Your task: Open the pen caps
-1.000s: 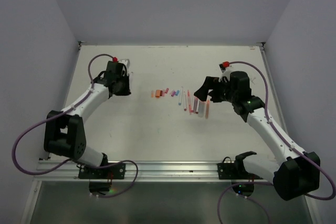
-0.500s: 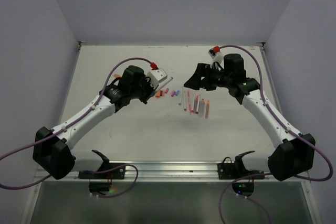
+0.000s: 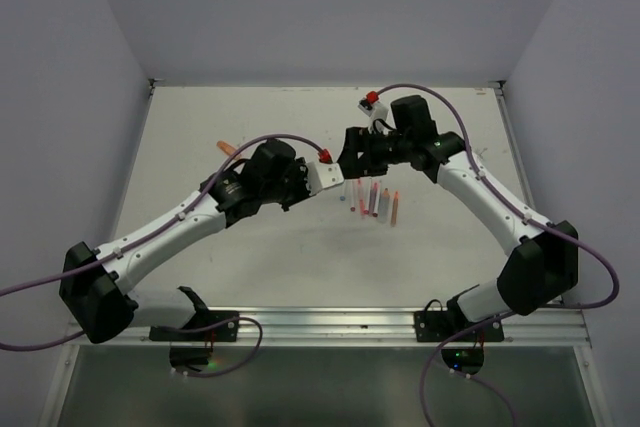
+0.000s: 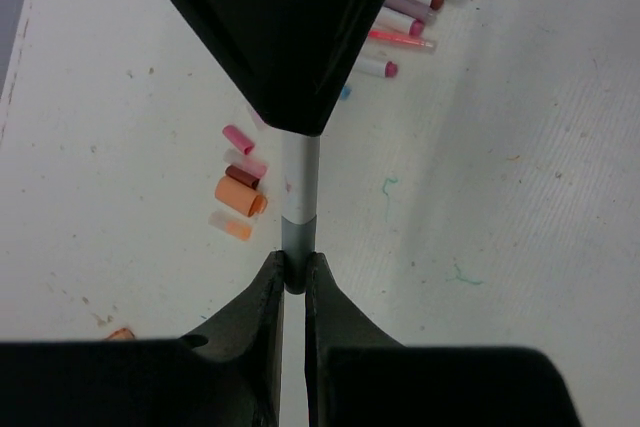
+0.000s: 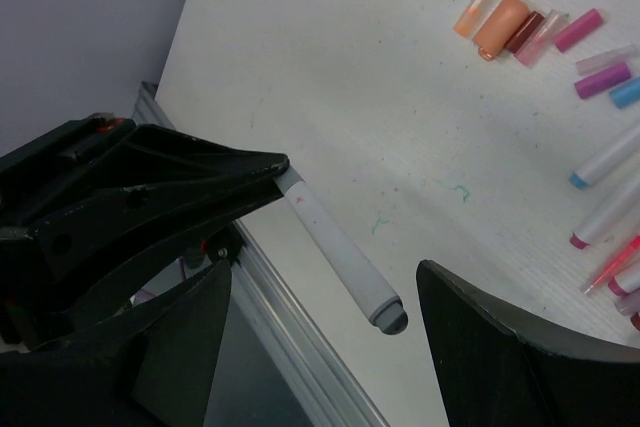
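Two robot arms meet over the middle of a white table (image 3: 330, 257), seen from above. The L gripper (image 4: 295, 269) is clamped tight on one pen (image 4: 300, 179) and holds it off the table. In the L wrist view the pale barrel runs from the fingers at bottom centre up under a black finger of the R gripper (image 5: 325, 282). The R gripper's jaws stand wide apart around that pen w/o touching it. In the R wrist view one finger sits lower left, the other lower right, w/ the pen's grey end (image 5: 386, 311) hanging btwn them at centre.

Step in hand, I judge: the R gripper pinches the free end and pulls it off. Can't tell for sure whether that grey end is the cap, or the grey band next to the L fingers is. To do it well:
- centre the end btwn the R fingers;
- close on the short end piece only, not the barrel;
- pull straight along the pen's axis.

A skewed pull may make the pen slip.

Around: loose caps (image 5: 500, 25) (orange, dark red, pink, purple, blue) lie in the upper right of the R wrist view. Other pens (image 5: 610, 154) lie at its right edge. All lie on the table, apart from the grippers. Nothing blocks the pull, but the two grippers are close, so their fingers may knock together.
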### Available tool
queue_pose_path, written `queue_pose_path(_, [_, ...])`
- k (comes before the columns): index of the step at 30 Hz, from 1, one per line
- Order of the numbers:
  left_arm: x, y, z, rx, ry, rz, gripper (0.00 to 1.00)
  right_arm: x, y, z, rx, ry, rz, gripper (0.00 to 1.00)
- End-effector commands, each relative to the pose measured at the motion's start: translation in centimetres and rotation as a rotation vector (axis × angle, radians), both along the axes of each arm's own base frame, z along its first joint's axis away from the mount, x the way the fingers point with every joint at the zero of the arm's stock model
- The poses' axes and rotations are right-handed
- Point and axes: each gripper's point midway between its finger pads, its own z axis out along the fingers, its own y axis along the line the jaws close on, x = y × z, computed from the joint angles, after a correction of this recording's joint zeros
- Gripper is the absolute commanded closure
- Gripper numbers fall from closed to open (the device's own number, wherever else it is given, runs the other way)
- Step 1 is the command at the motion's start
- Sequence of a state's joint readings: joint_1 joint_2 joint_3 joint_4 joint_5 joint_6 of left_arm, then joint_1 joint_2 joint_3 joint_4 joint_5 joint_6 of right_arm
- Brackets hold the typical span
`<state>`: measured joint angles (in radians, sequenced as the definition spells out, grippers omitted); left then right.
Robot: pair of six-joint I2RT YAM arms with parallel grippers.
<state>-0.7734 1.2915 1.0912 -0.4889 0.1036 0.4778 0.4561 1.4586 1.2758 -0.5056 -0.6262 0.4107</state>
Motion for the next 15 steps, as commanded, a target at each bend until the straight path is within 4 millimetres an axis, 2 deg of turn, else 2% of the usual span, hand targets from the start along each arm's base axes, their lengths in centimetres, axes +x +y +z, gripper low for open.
queue_pose_path(1, [0.1, 0.2, 1.6, 0.021, -0.086, -0.036, 1.00, -1.0, 0.7, 0.6, 0.004, 0.021, 0.084, 0.22])
queue_pose_path(6, [-0.1, -0.1, 1.9, 0.038, -0.110, -0.069, 1.00, -2.0, 0.5, -0.9, -0.025, 0.074, 0.126, 0.30])
queue_pose_path(10, [-0.3, -0.3, 2.2, 0.039, -0.125, -0.085, 1.00, -2.2, 0.6, -0.8, -0.022, 0.074, 0.136, 0.42])
queue_pose_path(13, [-0.4, -0.5, 2.4, 0.032, -0.127, -0.093, 1.00, -2.3, 0.7, -0.7, -0.010, 0.070, 0.144, 0.56])
queue_pose_path(15, [-0.5, -0.6, 2.3, 0.032, -0.126, -0.100, 1.00, -2.2, 0.8, -0.8, -0.007, 0.074, 0.148, 0.61])
